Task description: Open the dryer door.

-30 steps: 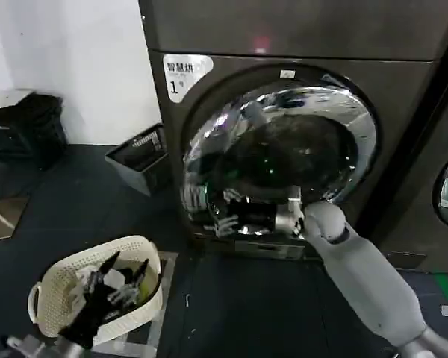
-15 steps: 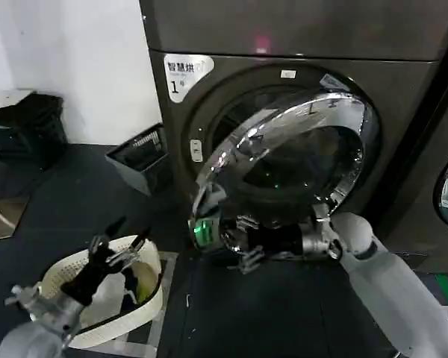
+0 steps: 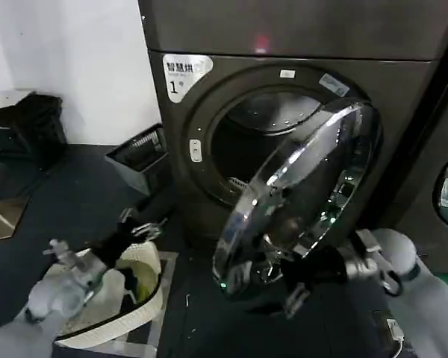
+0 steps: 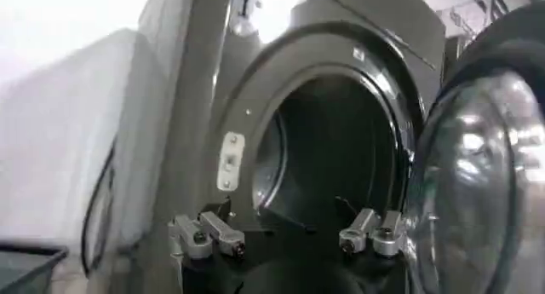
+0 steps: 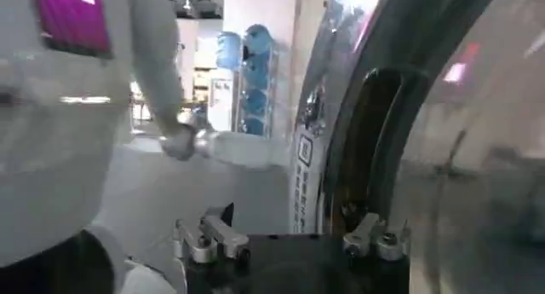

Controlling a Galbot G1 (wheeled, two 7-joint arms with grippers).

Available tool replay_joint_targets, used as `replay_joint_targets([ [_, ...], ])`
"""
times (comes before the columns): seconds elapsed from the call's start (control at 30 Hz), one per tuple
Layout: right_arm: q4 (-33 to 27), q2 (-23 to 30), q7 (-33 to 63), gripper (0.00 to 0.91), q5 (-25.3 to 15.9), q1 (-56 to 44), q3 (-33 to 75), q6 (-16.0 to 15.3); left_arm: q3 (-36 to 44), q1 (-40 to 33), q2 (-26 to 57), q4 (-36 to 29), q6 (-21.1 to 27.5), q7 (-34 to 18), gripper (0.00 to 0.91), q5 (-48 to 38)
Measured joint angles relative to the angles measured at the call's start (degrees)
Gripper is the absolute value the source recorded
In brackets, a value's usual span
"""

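You see a dark grey-brown dryer [image 3: 403,104] with a white label [image 3: 185,71], its door [image 3: 302,195] ringed in shiny chrome around dark tinted glass, and a cream basket [image 3: 138,298] at near left.

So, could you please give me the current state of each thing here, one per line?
dryer door: swung well open, hinged on the right.
dryer: drum hole exposed, dark inside.
right hand: low at the door's bottom edge, open.
left hand: raised above the laundry basket, open, holding nothing.
laundry basket: on the floor, clothes inside.
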Motion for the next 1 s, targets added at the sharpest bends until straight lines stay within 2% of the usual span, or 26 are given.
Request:
replay_joint_targets([
  [0.27,-2.92,2.0,-0.01,0.907,1.15,-8.56,15.3,2.17,10.47,-9.8,-2.48,3.76,-0.05,1.86,0.907,-0.3],
  [0.6,-8.74,6.27,3.67,0.907,-0.63,-11.68,32.17,0.7,23.29,-20.88,-6.54,7.1,-0.12,4.34,0.907,-2.87],
  [0.8,-10.84,8.11,12.15,0.907,-2.71,-12.45,42.29,0.54,28.35,-24.81,-6.63,7.13,0.34,6.56,0.907,-3.74],
  [0.9,-10.36,9.26,20.27,0.907,-5.34,-13.36,46.88,0.62,30.82,-26.44,-6.74,7.3,0.6,7.2,0.907,-3.53],
  [1.0,-9.07,10.21,30.19,0.907,-5.83,-14.82,50.89,-0.46,33.52,-28.25,-7.12,7.21,0.83,7.61,0.907,-3.1],
])
